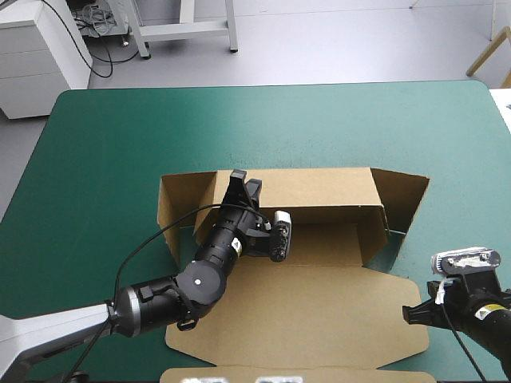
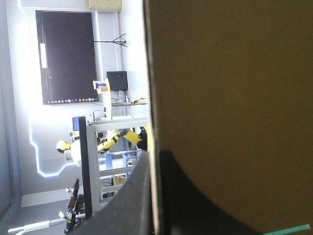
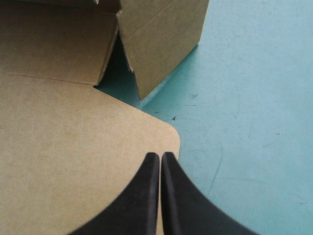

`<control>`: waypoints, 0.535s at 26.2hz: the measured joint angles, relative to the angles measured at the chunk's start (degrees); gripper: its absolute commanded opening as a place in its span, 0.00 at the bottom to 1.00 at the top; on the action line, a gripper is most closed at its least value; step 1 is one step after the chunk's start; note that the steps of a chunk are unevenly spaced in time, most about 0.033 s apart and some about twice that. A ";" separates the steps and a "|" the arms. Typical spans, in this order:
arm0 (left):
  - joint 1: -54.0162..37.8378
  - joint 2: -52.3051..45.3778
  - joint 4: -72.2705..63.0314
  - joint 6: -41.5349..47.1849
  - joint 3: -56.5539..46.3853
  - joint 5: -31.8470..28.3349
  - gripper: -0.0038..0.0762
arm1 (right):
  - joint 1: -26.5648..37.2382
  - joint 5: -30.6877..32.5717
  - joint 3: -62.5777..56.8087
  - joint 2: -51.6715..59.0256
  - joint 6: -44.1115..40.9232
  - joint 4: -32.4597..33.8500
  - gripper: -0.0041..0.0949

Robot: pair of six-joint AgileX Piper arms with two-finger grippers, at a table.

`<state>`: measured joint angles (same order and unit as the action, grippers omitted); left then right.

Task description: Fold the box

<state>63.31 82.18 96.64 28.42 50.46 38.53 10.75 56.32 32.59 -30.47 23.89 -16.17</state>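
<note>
— While the box (image 1: 327, 243) sits at the middle of the table (image 1: 104, 159), how does it look?
— It is brown board, half raised. The rear wall (image 1: 319, 187) stands upright, flaps (image 1: 403, 199) splay outward at both of its ends, and the lid (image 1: 319, 327) lies flat toward the table's near edge.
— And the left gripper (image 1: 246, 182)?
— It reaches to the rear wall's top edge, left of the middle. Its black fingers pinch the board, one on each side, as its wrist view shows.
— The right gripper (image 3: 160, 155)?
— It is at the lid's rounded far right corner. Its fingers are pressed together into one point and hold nothing. Whether they touch the board cannot be told.
</note>
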 measured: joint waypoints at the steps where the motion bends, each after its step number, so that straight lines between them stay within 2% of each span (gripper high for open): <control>1: 0.00 0.00 0.13 0.06 -0.02 0.00 0.04 | 0.00 0.00 0.00 0.00 0.00 0.00 0.04; 11: 0.00 0.00 0.32 0.57 -0.06 0.00 0.04 | 0.00 -2.95 -0.12 0.00 0.00 0.00 0.04; 14: 0.00 0.00 0.32 0.57 -0.06 0.00 0.04 | 0.00 -3.26 -0.32 0.00 0.00 0.00 0.07</control>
<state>63.31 82.18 96.96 28.99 50.40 38.53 10.75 53.06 32.27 -30.47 23.89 -16.17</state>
